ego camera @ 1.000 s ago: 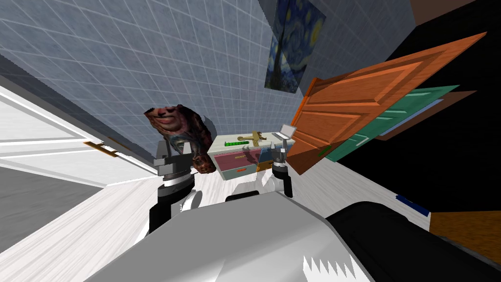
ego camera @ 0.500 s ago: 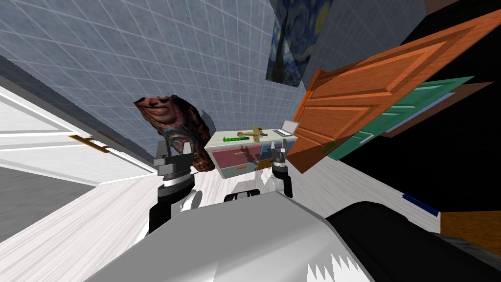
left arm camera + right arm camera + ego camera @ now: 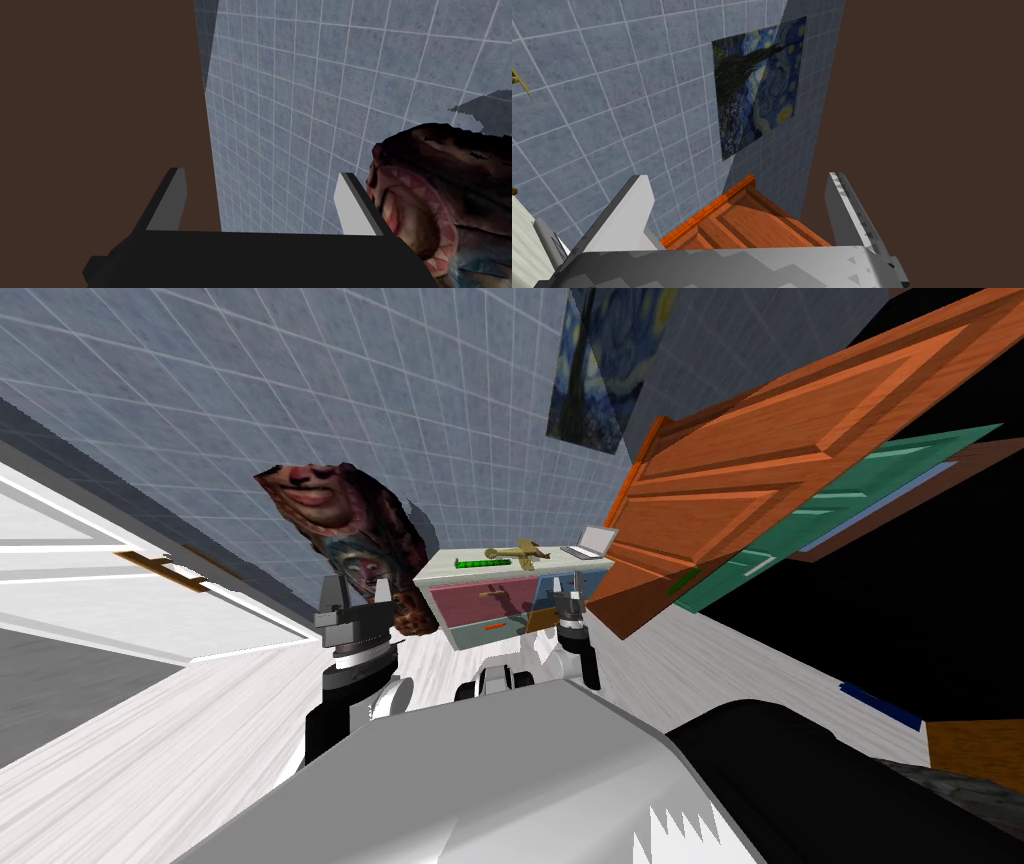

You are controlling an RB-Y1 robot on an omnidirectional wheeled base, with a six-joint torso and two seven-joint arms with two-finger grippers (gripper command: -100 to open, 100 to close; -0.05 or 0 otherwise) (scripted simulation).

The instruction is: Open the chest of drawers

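White door (image 3: 120, 588): far left, panelled, with a brown handle.
Left gripper (image 3: 355, 591): raised above the floor; fingers spread wide, nothing between them.
Mottled object (image 3: 350, 533): dark red lump with a face printed on it, against the tiled wall, just beside the left gripper in the left wrist view.
Chest of drawers (image 3: 480, 603): on the floor against the tiled wall, ahead of the robot and between the two grippers, nearer the right one. Pale top; pink, teal, blue and orange-brown fronts, all flush.
Chest top: green bar (image 3: 478, 561), gold figure (image 3: 518, 553), open laptop (image 3: 592, 541).
Right gripper (image 3: 567, 588): in line with the chest's right end in the head view; fingers apart, holding nothing.
Orange door (image 3: 790, 468): just right of the chest, swung open.
Painting (image 3: 600, 368): on the wall above the chest.
Green door (image 3: 850, 503): behind the orange door.
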